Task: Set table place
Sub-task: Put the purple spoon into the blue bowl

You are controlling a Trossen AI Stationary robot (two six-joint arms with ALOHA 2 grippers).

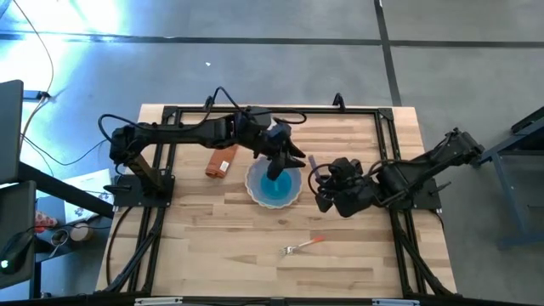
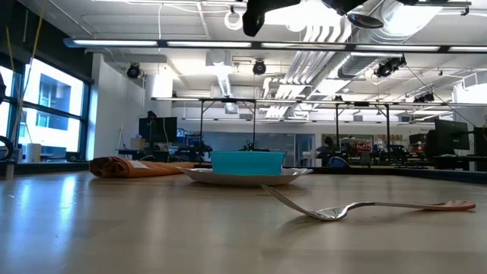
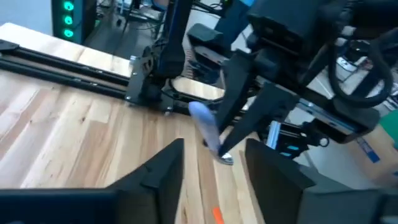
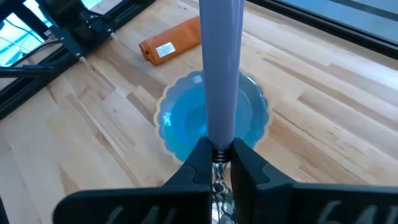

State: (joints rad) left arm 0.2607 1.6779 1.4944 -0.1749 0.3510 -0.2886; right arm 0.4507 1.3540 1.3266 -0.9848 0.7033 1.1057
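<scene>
A blue bowl [image 1: 274, 185] sits on a white scalloped plate [image 2: 293, 173] at the middle of the light-wood table [image 1: 212, 246]. My right gripper [image 1: 320, 176] is just right of the plate, raised above the table. It is shut on a utensil with a pale lavender handle [image 4: 221, 74]. My left gripper [image 1: 289, 157] hovers open and empty over the plate's far side and faces the right gripper; its fingers [image 3: 163, 171] frame the utensil [image 3: 205, 127]. A fork with an orange handle [image 1: 303, 246] lies flat near the table's front. My right gripper pinches the utensil between its two fingers where the lavender handle meets the metal part [image 4: 218, 157]. The fingers come from the table's right and lie across the utensil. The handle sticks up from the fingertips right of the plate, and the utensil is lifted clear of the table.
A rolled orange napkin [image 1: 221, 161] lies left of the plate. The black rail frame [image 1: 161, 212] runs along the table's sides and far edge. Bare wood lies between the plate and the fork and toward the table's near edge.
</scene>
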